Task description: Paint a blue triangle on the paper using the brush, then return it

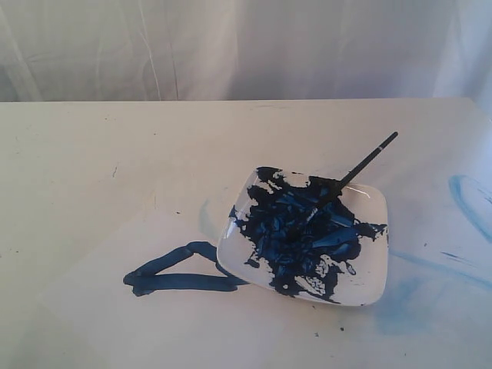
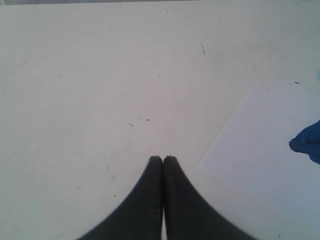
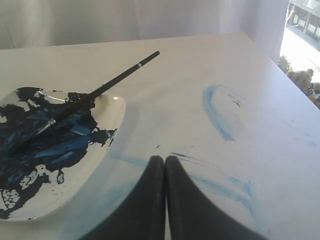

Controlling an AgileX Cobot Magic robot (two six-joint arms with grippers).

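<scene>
Both claws are fully closed, fingers pressed together, gripping nothing: left claw (image 2: 163,159) over bare table (image 2: 100,75), right claw (image 3: 164,159) over pale blue smears (image 3: 217,112). Near left, the blue triangle (image 1: 184,282) lies on the paper (image 2: 260,150), meeting the dish (image 1: 367,288). The brush (image 1: 361,165) rests in the dish's paint, handle slanting far right

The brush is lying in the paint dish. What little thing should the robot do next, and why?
Probably just lift both arms away and rest. The blue triangle is painted on the paper. The brush lies in the dish with its bristles in the paint. The left gripper and right gripper are shut and empty, so the job looks finished.
</scene>
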